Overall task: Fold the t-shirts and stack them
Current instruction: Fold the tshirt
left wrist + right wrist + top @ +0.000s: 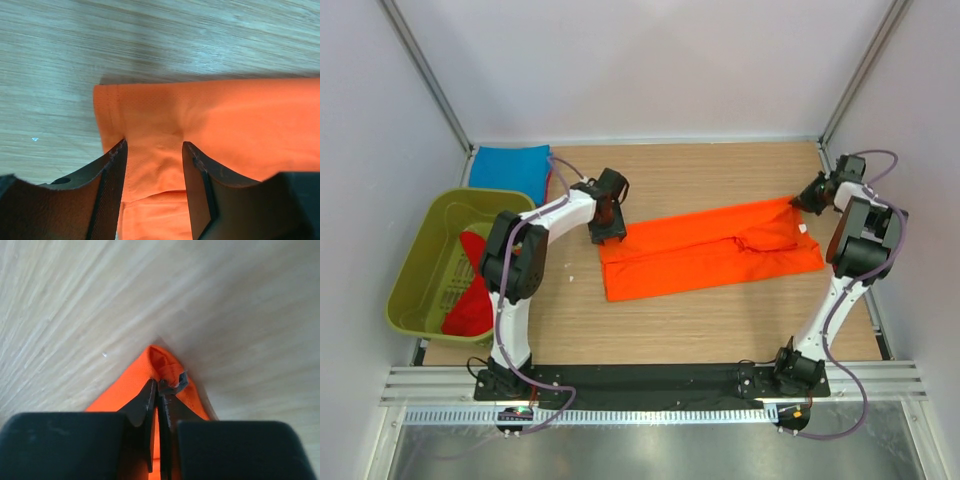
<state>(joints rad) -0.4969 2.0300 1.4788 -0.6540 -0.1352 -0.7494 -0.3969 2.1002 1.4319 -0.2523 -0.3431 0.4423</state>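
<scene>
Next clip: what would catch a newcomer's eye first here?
The bright orange t-shirt lies as a long strip across the middle of the wooden table. The right gripper is pinched shut on its far right corner, while the left gripper stands open over its left end. At the left, an olive-green tub holds red cloth, with a blue t-shirt behind it.

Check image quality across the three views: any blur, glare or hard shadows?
Top external: even diffuse light, sharp, no glare, only soft shadows on the wooden table. Left wrist: orange t-shirt weave crisp, table grain sharp, left gripper underexposed. Right wrist: table grain streaky, soft shadow beside the shirt corner pinched by the right gripper.
</scene>
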